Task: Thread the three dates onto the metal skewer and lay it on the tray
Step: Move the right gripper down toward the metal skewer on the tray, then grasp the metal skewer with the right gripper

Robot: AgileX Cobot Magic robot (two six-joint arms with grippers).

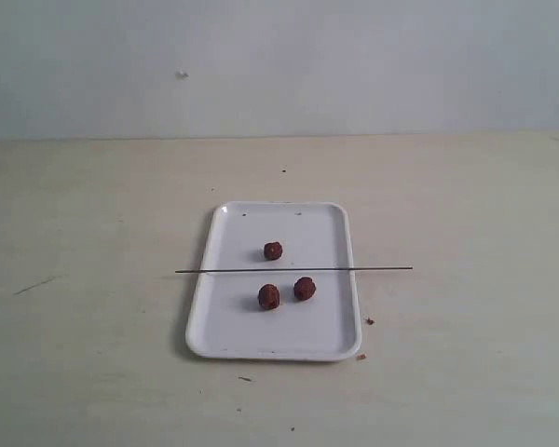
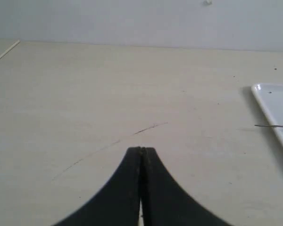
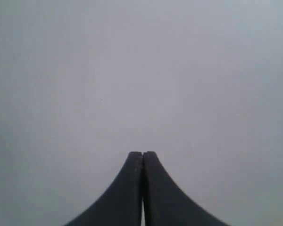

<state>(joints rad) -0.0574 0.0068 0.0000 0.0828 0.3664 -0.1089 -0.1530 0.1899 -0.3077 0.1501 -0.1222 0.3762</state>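
Observation:
The white tray (image 1: 279, 340) lies on the table's middle. Three dates rest loose in it: one (image 1: 273, 250) behind the skewer, two (image 1: 269, 297) (image 1: 305, 289) in front of it. The metal skewer (image 1: 382, 268) lies across the tray's rims, sticking out on both sides, with no date on it. Neither gripper shows in the exterior view. My left gripper (image 2: 141, 149) is shut and empty above bare table, well left of the tray (image 2: 266, 96) and the skewer tip (image 2: 273, 126). My right gripper (image 3: 142, 152) is shut and empty, facing only the grey wall.
A few brown crumbs (image 1: 369, 321) lie on the table right of the tray. A thin dark scratch (image 2: 151, 126) marks the tabletop ahead of the left gripper. A grey wall (image 1: 279, 65) stands behind the table.

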